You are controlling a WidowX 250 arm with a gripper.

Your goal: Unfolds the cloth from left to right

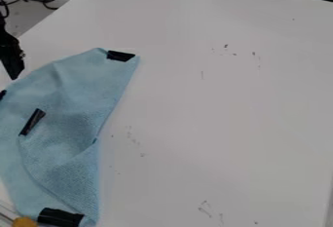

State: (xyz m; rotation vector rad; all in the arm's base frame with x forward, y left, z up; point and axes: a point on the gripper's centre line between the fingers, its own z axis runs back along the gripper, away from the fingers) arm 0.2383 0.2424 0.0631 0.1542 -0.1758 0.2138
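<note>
Cloth point(78, 104), light blue and partly folded over itself, lies on the left part of the white counter point(247, 109), its left side cut off by the view's edge; the folds hide whatever is beneath. A black patch point(2, 94) at that edge is mostly cropped, and a yellow piece point(25, 222) in the bottom corner is cut off too. The black pincer point(13, 72) is partly outside the left edge, so I cannot tell how wide it stands. From it, the cloth spreads down and rightward in view, its upper-left border near the tip; contact is unclear.
</note>
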